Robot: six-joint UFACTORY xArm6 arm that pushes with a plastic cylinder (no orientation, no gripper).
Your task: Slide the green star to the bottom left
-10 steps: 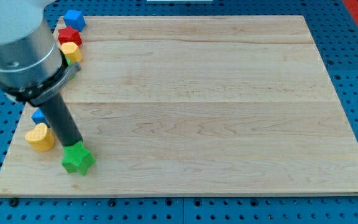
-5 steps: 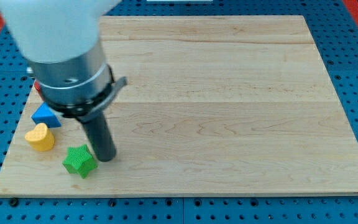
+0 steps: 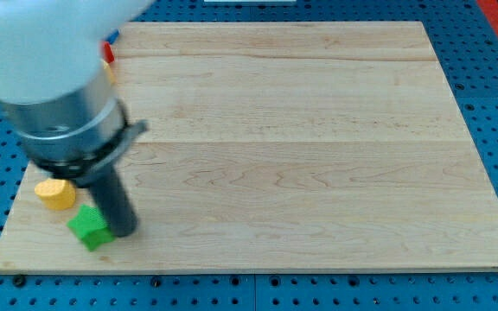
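The green star (image 3: 88, 229) lies on the wooden board (image 3: 318, 138) near the view's bottom left corner. My tip (image 3: 124, 231) rests on the board right against the star's right side. The rod and the arm's grey body above it hide part of the star's upper right edge. A yellow heart-shaped block (image 3: 55, 194) sits just up and left of the star, partly covered by the arm.
A yellow block (image 3: 108, 53) and a bit of a blue block (image 3: 111, 39) show at the board's upper left edge, mostly hidden behind the arm. The board's bottom edge runs just below the star.
My tip went from above the star to its right side, then moved left. The star slid left and slightly down. The arm now covers the blue block by the heart.
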